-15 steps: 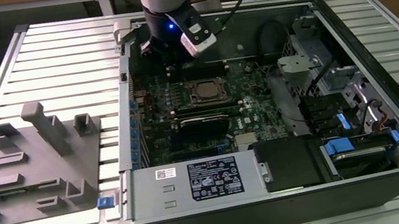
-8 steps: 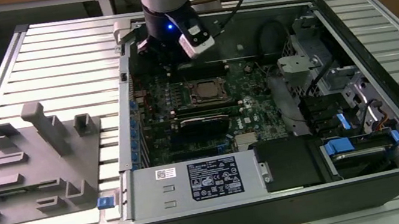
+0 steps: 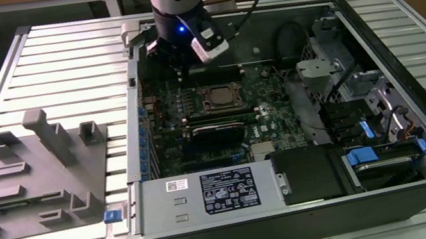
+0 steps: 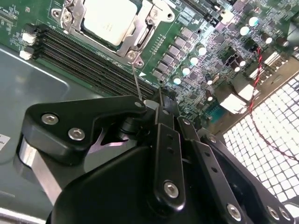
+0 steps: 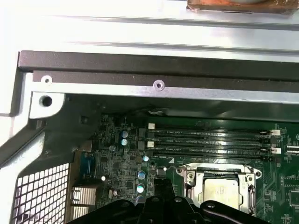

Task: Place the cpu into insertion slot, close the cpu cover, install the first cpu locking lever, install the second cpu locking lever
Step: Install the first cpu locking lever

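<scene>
The cpu (image 4: 108,18), a flat silver-grey square, lies in the insertion slot (image 3: 201,93) on the green motherboard. The cpu cover (image 4: 141,33), a silver frame, lies flat around the cpu's top; both the cpu (image 5: 218,190) and the cover (image 5: 198,179) are also in the first wrist view. A thin metal locking lever (image 4: 136,80) stands up from the socket's corner, and its free end meets the tip of my gripper (image 4: 156,103). The gripper's links converge there and it looks shut; whether it clamps the lever I cannot tell. In the exterior view the gripper (image 3: 176,57) hangs inside the case beyond the cpu (image 3: 221,97).
Long black memory slots (image 4: 84,60) run between the socket and the case wall (image 5: 140,70). A perforated grille (image 4: 271,140) is beside the gripper. A black card (image 3: 217,132) and the power supply (image 3: 208,195) lie nearer. A grey fixture plate (image 3: 36,175) sits on the exterior view's left.
</scene>
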Motion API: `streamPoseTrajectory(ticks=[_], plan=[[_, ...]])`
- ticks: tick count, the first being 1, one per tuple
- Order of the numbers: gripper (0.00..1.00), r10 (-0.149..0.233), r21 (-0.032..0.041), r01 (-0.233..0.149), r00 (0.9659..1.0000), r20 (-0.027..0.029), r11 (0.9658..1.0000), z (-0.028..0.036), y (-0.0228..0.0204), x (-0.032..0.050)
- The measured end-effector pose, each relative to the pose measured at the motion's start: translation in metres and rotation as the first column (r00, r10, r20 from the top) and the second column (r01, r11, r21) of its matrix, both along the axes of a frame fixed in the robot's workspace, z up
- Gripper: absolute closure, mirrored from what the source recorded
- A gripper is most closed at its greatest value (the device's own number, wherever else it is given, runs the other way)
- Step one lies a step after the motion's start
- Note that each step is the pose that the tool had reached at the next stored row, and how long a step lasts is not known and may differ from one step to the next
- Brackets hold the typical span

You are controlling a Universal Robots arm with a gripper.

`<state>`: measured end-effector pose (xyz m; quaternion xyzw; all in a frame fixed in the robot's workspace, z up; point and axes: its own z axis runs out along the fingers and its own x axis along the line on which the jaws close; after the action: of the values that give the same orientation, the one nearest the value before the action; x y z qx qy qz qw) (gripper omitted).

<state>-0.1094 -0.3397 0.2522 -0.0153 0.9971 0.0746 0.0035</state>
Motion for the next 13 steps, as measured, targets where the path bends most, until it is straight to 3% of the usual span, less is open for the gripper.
streamPoseTrajectory(ticks=[4,5,7,8,12,13], plan=[[0.89,0.0,0.0006,0.0,1.0,0.0056,1.0,-0.0002,0.0,-0.008],[0.89,0.0,0.0069,0.0,1.0,0.0074,1.0,-0.0002,0.0,-0.009],[0.89,0.0,0.042,0.0,1.0,0.0098,0.9991,-0.0003,0.0,-0.0099],[0.89,0.0,0.0544,0.0,0.9999,0.0103,0.9985,-0.0002,0.0,-0.0101],[0.89,0.0,0.0576,0.0,0.9999,0.0104,0.9983,-0.0003,0.0,-0.0101],[0.89,0.0,0.066,0.0,0.9999,0.0108,0.9978,-0.0002,-0.0001,-0.0103]])
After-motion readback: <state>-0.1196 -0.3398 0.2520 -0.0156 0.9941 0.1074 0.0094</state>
